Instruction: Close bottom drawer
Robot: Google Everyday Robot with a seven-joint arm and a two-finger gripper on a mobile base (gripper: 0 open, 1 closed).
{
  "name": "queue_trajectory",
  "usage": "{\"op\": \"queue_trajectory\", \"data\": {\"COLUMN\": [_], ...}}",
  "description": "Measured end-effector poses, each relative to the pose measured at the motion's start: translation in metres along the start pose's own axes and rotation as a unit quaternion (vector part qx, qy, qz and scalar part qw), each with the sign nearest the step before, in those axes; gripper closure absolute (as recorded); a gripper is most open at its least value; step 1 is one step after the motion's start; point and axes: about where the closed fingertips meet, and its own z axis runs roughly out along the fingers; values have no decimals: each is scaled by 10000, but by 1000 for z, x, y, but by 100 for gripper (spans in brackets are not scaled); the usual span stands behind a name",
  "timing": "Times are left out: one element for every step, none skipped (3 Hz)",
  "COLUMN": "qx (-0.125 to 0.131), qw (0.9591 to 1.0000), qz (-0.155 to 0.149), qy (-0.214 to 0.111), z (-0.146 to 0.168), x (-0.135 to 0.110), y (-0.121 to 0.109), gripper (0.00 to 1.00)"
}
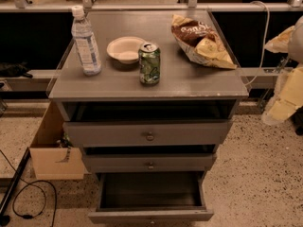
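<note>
Standing pulled far out at the foot of the grey cabinet [142, 90], the bottom drawer [150, 194] shows its dark inside, and its slim front panel sits almost at the lower edge of the view. Only the top of its small knob shows there. Just above it the middle drawer [149, 162] is out a little, with a dark gap over its front. The top drawer [149, 133], the widest of the three, is also partly out, leaving a deep shadowed slot under the cabinet top.

On that top a green can [149, 63] stands upright near the front. A pale bowl [125, 49] sits just behind it to the left, and a clear water bottle [85, 43] stands upright further left. A crumpled chip bag [200, 42] lies towards the back right corner.

An open cardboard box [52, 151] rests on the speckled floor against the cabinet's left side, and a dark cable [29, 198] loops on the floor in front of it.

Over at the right edge of the view, well apart from all three drawers, the gripper [284, 103] hangs well above the height of the cabinet top, pale and touching nothing. It is released, not clenched.
</note>
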Motion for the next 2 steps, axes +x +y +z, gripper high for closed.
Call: {"op": "queue_trajectory", "data": {"qx": [-5, -61], "qw": [9973, 9889], "qz": [257, 600], "qy": [-694, -1357], "z": [13, 52], "x": [6, 30], "y": [19, 51], "gripper": [0, 0]}}
